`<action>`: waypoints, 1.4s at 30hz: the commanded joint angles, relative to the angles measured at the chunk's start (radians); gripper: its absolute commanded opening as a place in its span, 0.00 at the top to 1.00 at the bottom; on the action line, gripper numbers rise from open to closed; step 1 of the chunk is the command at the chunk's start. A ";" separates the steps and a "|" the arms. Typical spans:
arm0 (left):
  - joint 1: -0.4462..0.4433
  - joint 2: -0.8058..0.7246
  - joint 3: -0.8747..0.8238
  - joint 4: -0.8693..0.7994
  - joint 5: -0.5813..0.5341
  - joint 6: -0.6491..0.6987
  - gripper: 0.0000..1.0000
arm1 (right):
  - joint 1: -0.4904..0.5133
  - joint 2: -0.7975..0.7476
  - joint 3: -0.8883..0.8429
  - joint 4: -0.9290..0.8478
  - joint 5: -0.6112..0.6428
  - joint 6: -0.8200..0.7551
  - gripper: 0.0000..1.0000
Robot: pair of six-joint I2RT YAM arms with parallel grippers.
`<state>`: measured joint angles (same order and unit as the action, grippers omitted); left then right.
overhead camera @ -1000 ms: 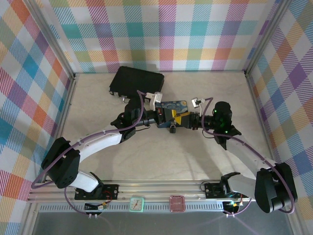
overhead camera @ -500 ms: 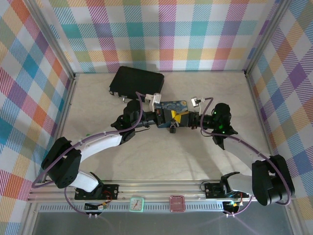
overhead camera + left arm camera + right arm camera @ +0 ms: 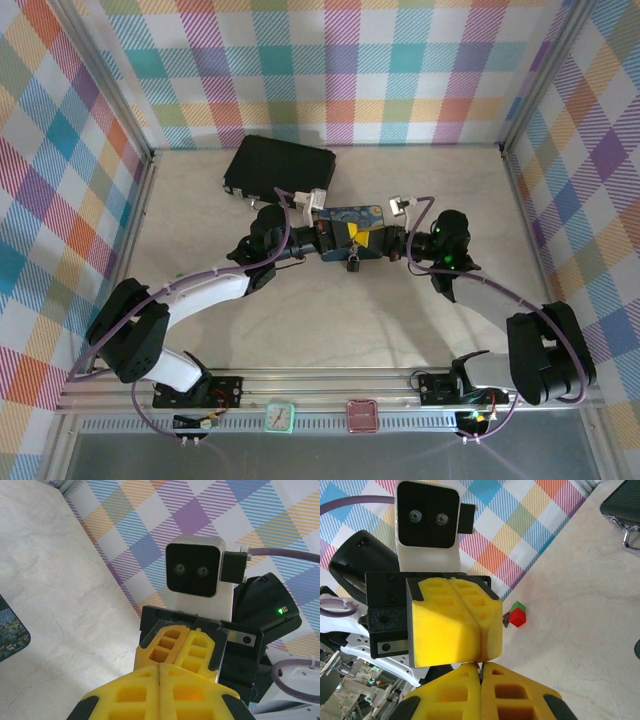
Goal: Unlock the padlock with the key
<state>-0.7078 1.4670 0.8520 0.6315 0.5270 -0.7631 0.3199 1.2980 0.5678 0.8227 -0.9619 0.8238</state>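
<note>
My left gripper (image 3: 350, 238) and right gripper (image 3: 376, 242) meet tip to tip above the table's middle, both shut. The small dark padlock (image 3: 354, 263), its thin shackle pointing up, dangles just under that meeting point, apparently from the left fingertips. In the right wrist view a thin silvery sliver, the key (image 3: 481, 668), is pinched in the seam of my right gripper (image 3: 481, 666), facing the left gripper (image 3: 480, 640). In the left wrist view my left gripper (image 3: 161, 666) is pressed shut against the right gripper (image 3: 186, 645); the padlock is hidden there.
The Starry-Night box (image 3: 345, 218) lies right behind the grippers, and the black briefcase (image 3: 280, 165) sits at the back left. A small red and green block (image 3: 518, 616) rests on the table to the left. Plaid walls enclose three sides.
The right arm's forearm and elbow have swung while its wrist turned. The left gripper stayed shut and still, while the right gripper closed from partly open. The padlock still hangs below them.
</note>
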 commanded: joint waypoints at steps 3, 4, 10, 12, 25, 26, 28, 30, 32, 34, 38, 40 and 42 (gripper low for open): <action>0.019 -0.053 -0.042 0.015 -0.071 0.013 0.51 | 0.008 -0.018 0.011 -0.080 0.029 -0.100 1.00; 0.029 -0.098 -0.062 -0.045 -0.141 0.050 0.37 | 0.008 -0.043 0.020 -0.158 0.046 -0.157 1.00; 0.149 -0.267 -0.130 -0.274 -0.341 0.113 0.11 | 0.008 -0.185 0.062 -0.533 0.168 -0.425 1.00; 0.180 -0.280 -0.150 -0.293 -0.343 0.105 0.11 | 0.008 -0.216 0.068 -0.600 0.207 -0.490 1.00; 0.041 -0.080 -0.156 -0.304 -0.396 0.086 0.17 | 0.008 -0.330 0.056 -0.839 0.696 -0.688 1.00; 0.013 -0.050 -0.139 -0.316 -0.411 0.097 0.17 | 0.008 -0.335 0.042 -0.842 0.729 -0.673 1.00; -0.022 0.008 -0.111 -0.331 -0.428 0.107 0.19 | 0.007 -0.345 0.018 -0.850 0.783 -0.642 1.00; -0.049 0.070 -0.082 -0.336 -0.438 0.117 0.20 | 0.003 -0.361 -0.007 -0.864 0.827 -0.615 1.00; -0.072 0.127 -0.039 -0.362 -0.457 0.132 0.20 | -0.005 -0.390 -0.034 -0.869 0.845 -0.591 1.00; -0.089 0.177 -0.009 -0.364 -0.461 0.148 0.21 | -0.009 -0.423 -0.059 -0.864 0.850 -0.574 1.00; -0.110 0.286 0.054 -0.349 -0.458 0.165 0.21 | -0.014 -0.467 -0.096 -0.861 0.844 -0.552 1.00; -0.111 0.345 0.085 -0.330 -0.446 0.169 0.21 | -0.023 -0.459 -0.104 -0.867 0.848 -0.532 1.00; -0.113 0.400 0.124 -0.323 -0.428 0.170 0.21 | -0.038 -0.432 -0.111 -0.849 0.825 -0.509 1.00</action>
<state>-0.8097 1.8095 0.9291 0.2924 0.0875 -0.6220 0.3008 0.8497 0.4721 -0.0387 -0.1349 0.2668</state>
